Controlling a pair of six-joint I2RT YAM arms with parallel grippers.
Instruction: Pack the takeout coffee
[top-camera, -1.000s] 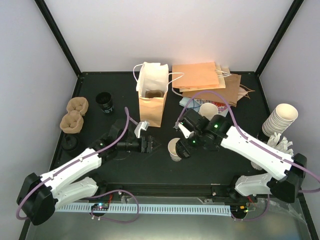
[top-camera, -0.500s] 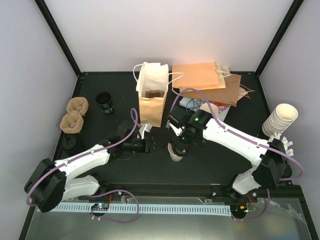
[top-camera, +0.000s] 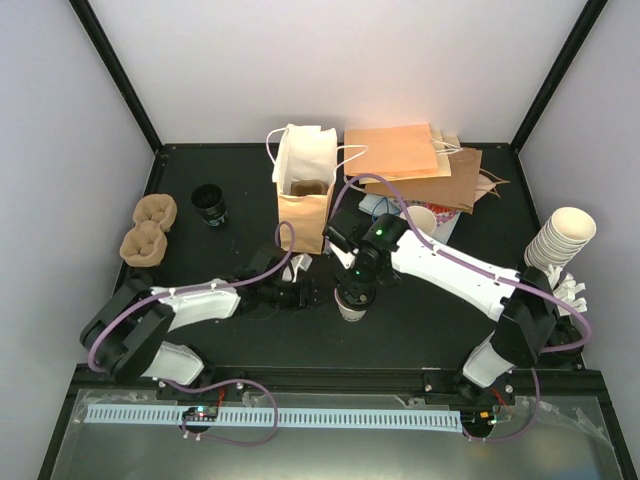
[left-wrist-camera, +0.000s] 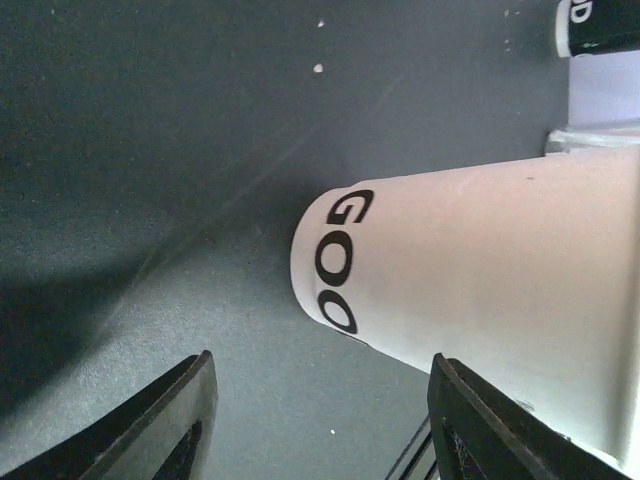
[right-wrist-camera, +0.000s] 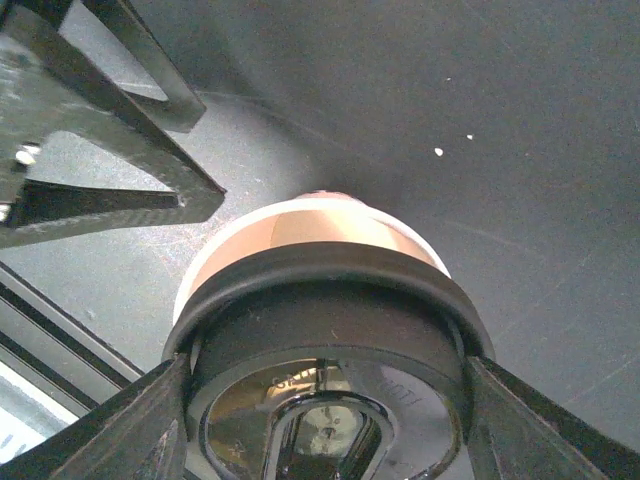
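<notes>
Right gripper (right-wrist-camera: 325, 400) presses its gripped black lid (right-wrist-camera: 320, 300) onto the paper cup (left-wrist-camera: 480, 270), left gripper (left-wrist-camera: 320, 372) open just left, likely to brace it.

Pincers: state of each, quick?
Left pincer: open, at the white cup, not gripping.
Right pincer: closed on the black lid, over the cup.

Top view looks down from high at six o'clock over the whole table (top-camera: 250, 190); both wrist views crowd the central cup (top-camera: 350, 310): left side-on, right above its lid (right-wrist-camera: 320, 290).
</notes>
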